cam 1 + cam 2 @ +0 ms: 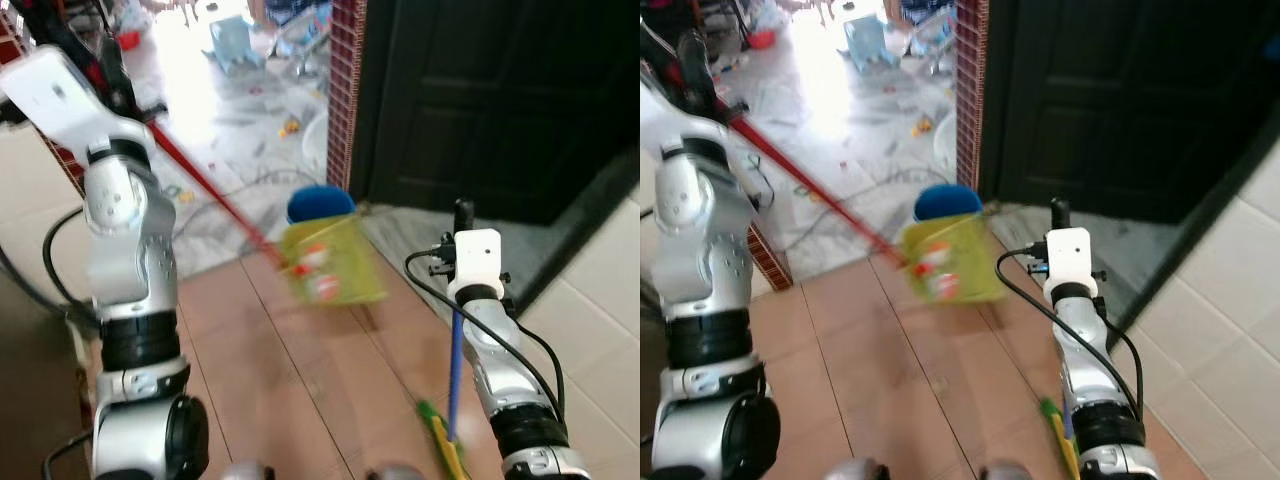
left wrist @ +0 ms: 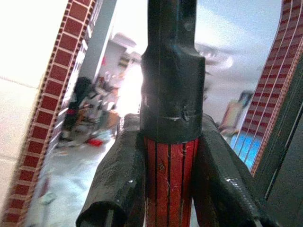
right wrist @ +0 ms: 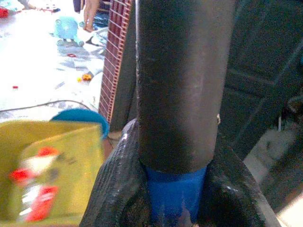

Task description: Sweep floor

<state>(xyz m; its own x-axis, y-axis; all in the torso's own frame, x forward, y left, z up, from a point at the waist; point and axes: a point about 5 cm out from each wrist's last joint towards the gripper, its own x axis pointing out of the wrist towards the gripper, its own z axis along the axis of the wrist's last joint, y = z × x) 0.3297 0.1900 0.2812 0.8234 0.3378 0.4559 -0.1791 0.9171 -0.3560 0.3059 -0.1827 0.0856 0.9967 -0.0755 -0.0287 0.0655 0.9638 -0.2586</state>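
My left gripper (image 1: 112,70) is raised at the upper left and is shut on the red handle (image 1: 205,185) of a yellow dustpan (image 1: 330,262). The pan hangs blurred above the brown floor tiles (image 1: 300,390). In the left wrist view both black fingers (image 2: 118,179) clamp the red handle (image 2: 170,179) just below its black end cap. My right gripper (image 1: 463,218) is shut on a broom's blue handle (image 1: 455,370). The green and yellow broom head (image 1: 445,445) rests on the floor by my right side. The right wrist view has the black fingers (image 3: 118,189) around the blue shaft (image 3: 176,194).
A round blue object (image 1: 320,203) sits behind the dustpan at the foot of a brick pillar (image 1: 345,90). A dark door (image 1: 490,100) stands at the right. Beyond the pillar lies a bright marble floor with cables (image 1: 240,185), small litter (image 1: 290,127) and a light blue toy (image 1: 232,42).
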